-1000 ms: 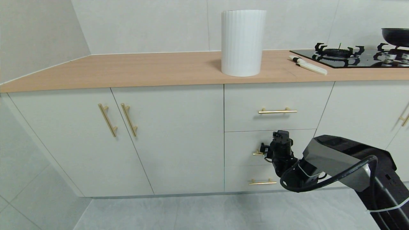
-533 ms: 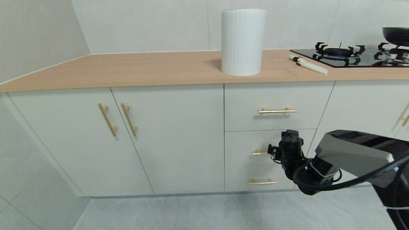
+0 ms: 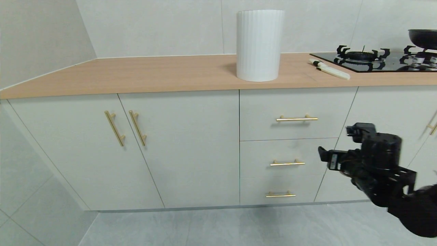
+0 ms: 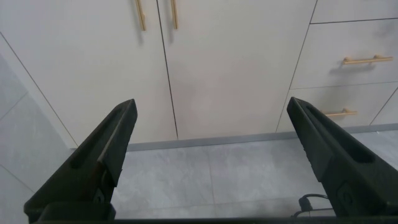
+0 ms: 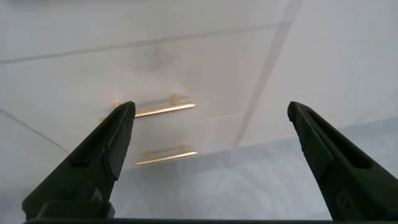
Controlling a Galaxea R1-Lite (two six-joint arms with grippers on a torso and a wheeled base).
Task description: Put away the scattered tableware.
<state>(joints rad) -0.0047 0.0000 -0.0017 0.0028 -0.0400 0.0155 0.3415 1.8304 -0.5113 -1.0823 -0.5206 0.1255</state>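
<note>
While the right tool hangs in front of the drawer stack, just right of the middle handle and clear of the drawer fronts, its two fingers stand wide apart with nothing between them. The left tool is spread just as wide and holds nothing. It faces the foot of the cabinet doors, above a broad stretch of tiled floor.

Up on the counter, a pale utensil lies flat near the front edge, just beside the corner of the hob. I cannot tell whether it is one piece or two. A tall white ribbed container stands upright to its left, well apart from it and close to the same edge.

Three drawers are stacked below, each with one horizontal gold handle, and all three are closed. Two doors sit to their left, their two upright handles side by side at the seam. Two burner grates show on the hob, and one dark pan sits on the right-hand one.
</note>
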